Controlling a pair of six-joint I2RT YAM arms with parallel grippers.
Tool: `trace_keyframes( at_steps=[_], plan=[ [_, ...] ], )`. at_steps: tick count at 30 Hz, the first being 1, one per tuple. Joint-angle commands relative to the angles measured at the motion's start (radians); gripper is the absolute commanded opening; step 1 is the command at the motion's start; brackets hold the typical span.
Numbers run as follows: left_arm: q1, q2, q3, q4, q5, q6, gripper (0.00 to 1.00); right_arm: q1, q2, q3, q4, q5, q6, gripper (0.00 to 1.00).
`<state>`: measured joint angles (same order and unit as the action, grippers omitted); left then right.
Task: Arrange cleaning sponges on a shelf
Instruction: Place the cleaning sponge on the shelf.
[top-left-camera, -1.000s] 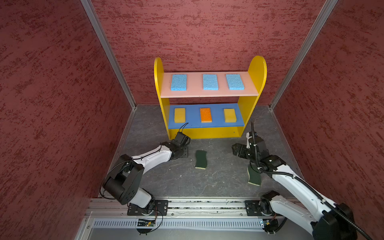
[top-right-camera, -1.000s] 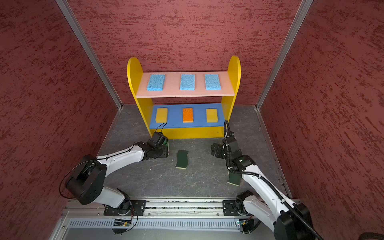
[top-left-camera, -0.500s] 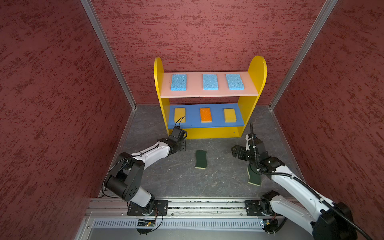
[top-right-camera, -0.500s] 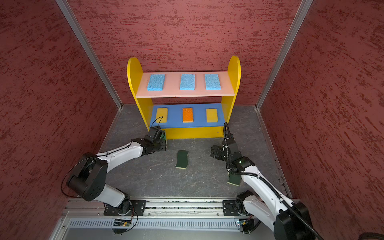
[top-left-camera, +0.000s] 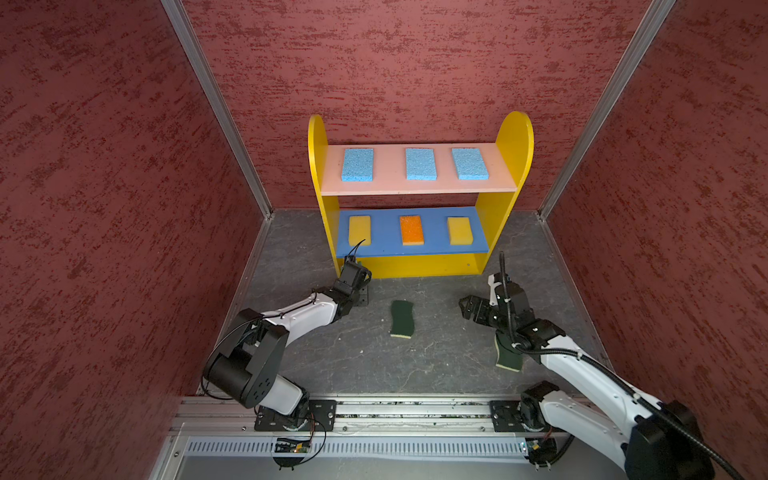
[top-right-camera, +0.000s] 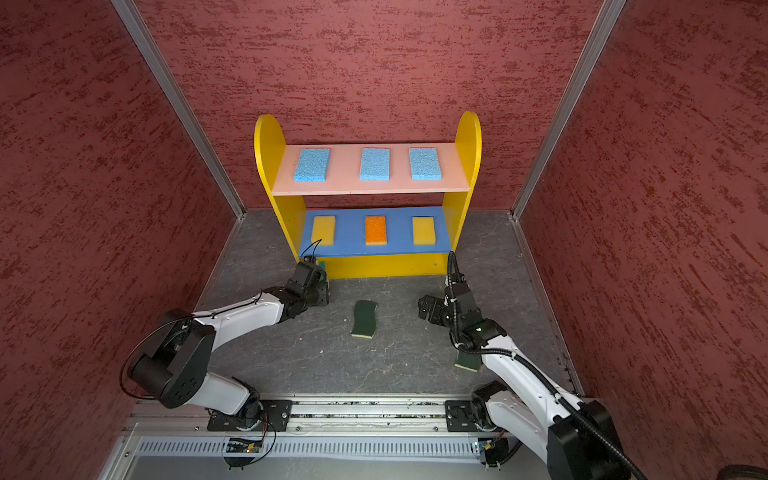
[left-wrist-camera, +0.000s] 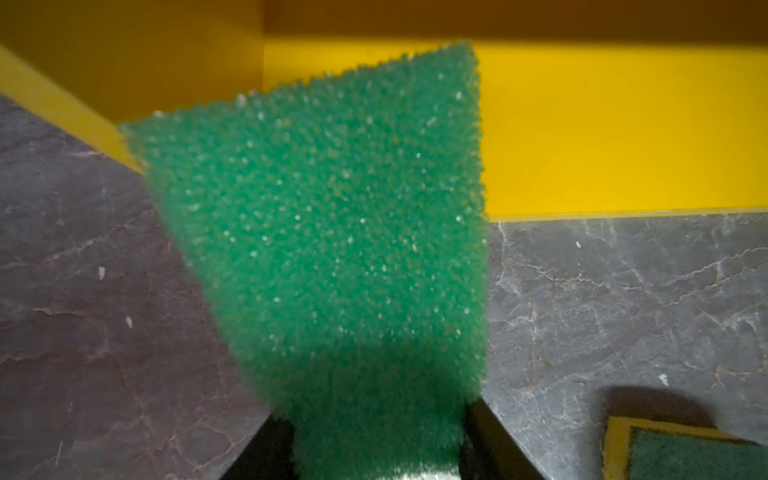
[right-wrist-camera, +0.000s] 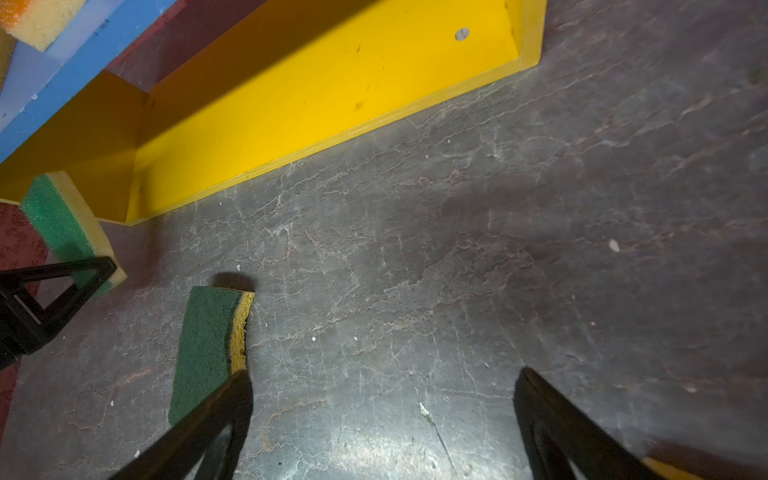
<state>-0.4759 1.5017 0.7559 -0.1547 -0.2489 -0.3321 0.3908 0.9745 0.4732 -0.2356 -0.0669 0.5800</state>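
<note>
Both top views are evenly and softly lit from above and sharp throughout. The red walls (top-left-camera: 104, 208) splay outward away from the shelf (top-left-camera: 494, 216). Under the shelf's boards the yellow dims to orange. In the left wrist view the bright green sponge (left-wrist-camera: 332, 228) in front of the shelf is blurred and is darkest at the jaws. In the right wrist view the desk (right-wrist-camera: 457, 249) shows pale glare far from the shelf. The dark green sponge (right-wrist-camera: 203, 345) casts a short, soft shadow towards the shelf.
</note>
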Motion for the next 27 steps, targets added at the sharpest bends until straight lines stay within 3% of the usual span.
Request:
trace_keyframes(
  at_steps=[1, 27],
  plan=[
    [0.003, 0.015, 0.033, 0.068, -0.036, 0.032, 0.54, -0.007, -0.014, -0.015, 0.083, -0.036, 0.016, 0.99],
    [0.0, 0.209, 0.092, 0.193, -0.159, 0.049, 0.57, -0.007, -0.051, -0.09, 0.189, -0.051, 0.008, 0.99]
  ],
)
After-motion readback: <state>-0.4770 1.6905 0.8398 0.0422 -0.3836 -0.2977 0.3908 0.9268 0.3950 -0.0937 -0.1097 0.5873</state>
